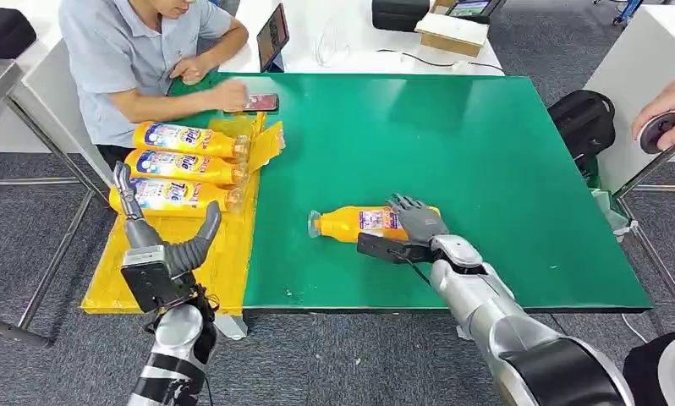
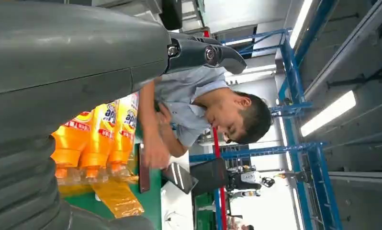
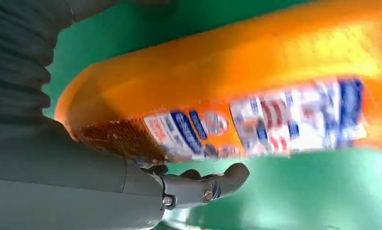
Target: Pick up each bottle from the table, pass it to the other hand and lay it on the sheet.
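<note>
Your right hand lies over the base end of the orange bottle, which rests on its side on the green table, clear cap pointing toward the yellow sheet. In the right wrist view the fingers reach along the bottle's label side and the body of the bottle fills the space in front of the palm; the fingers show only in part at its lower edge, so you cannot tell whether the grasp is actually closed.

Your left hand is raised over the near part of the sheet with its fingers spread wide and nothing in it.

Three bottles already lie side by side on the far part of the sheet, caps toward the green surface. A crumpled yellow wrapper sits at the sheet's far corner, just beside their caps.

Watch the surroundings: a person sits at the table's far left corner, a hand resting on a phone lying on the green surface, close to the stacked bottles. Another person's hand holds a dark round object at the right edge, well apart from your arm. A black bag sits on the floor beyond the table's right side.
</note>
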### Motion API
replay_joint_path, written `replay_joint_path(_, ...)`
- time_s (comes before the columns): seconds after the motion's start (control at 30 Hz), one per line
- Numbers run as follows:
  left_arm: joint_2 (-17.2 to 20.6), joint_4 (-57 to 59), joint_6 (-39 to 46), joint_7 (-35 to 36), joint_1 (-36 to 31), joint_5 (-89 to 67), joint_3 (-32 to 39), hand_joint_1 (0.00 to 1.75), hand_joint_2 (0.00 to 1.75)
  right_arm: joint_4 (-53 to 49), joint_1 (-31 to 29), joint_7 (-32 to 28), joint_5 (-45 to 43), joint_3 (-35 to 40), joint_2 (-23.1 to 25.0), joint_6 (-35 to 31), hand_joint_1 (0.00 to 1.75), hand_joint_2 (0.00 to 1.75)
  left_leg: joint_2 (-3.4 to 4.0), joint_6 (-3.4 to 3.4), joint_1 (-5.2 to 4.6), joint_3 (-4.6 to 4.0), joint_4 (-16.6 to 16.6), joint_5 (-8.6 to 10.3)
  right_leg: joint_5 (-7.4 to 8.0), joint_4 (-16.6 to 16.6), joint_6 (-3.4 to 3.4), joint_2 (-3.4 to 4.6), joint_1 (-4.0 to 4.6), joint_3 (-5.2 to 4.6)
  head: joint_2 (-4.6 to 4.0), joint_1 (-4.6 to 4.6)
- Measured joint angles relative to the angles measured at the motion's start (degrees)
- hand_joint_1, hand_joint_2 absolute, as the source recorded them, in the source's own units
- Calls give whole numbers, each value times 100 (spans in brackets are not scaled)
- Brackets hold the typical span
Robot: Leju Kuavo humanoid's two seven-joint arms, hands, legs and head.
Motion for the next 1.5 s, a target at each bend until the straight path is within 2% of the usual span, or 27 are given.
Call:
replay_joint_path(0.13, 20, 171, 0, 0, -121, 154, -195, 0, 175, 22, 110, -695, -235, -130, -22, -324, 175, 175, 2, 0, -1, 0, 0, 0, 0, 0, 0, 0, -1, 2, 0, 0)
replay_joint_path(0.23, 22, 247, 0, 0, -195, 156, -289, 0, 175, 55, 172, -910, -177, -177, -13, -424, 175, 175, 5, 0, -2, 1, 0, -1, 1, 0, 1, 2, -1, 1, 0, -2)
replay_joint_path(0.4, 57, 339, 0, 2, -273, 272, -361, 0, 175, 94, 91, -392, 201, -134, -9, -385, 175, 175, 8, 0, 1, 14, 0, -1, 1, 0, 1, 2, 2, 12, 0, 0)
replay_joint_path(0.53, 109, 391, 0, 2, -311, 342, -363, 0, 175, 144, -55, 559, 599, 129, -6, -212, 175, 175, 9, -1, 3, 31, -1, -1, -1, -1, -1, 3, 3, 26, 0, -2)
replay_joint_path(0.77, 208, 391, -2, 135, -311, 521, -372, 0, 175, 157, -244, 1605, 1029, 484, 63, 143, 175, 175, 1, 18, -4, 36, -1, 13, 9, -5, 10, 1, -4, 33, 0, 2)
replay_joint_path(0.9, 256, 391, -2, 153, -310, 545, -376, 0, 175, 160, -268, 1626, 991, 553, 76, 195, 175, 175, -3, 28, -4, 39, -1, 20, 17, -13, 21, 0, -5, 45, 0, 0)
replay_joint_path(1.03, 284, 391, -2, 186, -308, 545, -376, 0, 175, 162, -202, 1069, 381, 454, 94, -132, 175, 175, -2, 29, -5, 37, -1, 21, 21, -13, 25, 0, -5, 48, 0, 2)
replay_joint_path(1.13, 302, 391, 0, 214, -301, 523, -374, 0, 175, 162, -149, 950, 400, 389, 114, -414, 171, 175, 2, 29, -5, 33, -1, 20, 23, -13, 26, 1, -5, 43, 0, -2)
replay_joint_path(1.17, 310, 391, 0, 223, -301, 512, -376, 0, 175, 162, -149, 965, 447, 389, 124, -446, 0, 175, 7, 28, -5, 33, -1, 20, 23, -13, 26, 3, -4, 41, 0, 0)
replay_joint_path(1.5, 321, 315, 0, 280, -219, 359, -383, 0, 175, 212, 32, 1687, 1302, 684, 116, -1237, 0, 175, 5, 27, -3, 1, -1, 23, 23, -9, 26, 1, -3, 13, 0, 0)
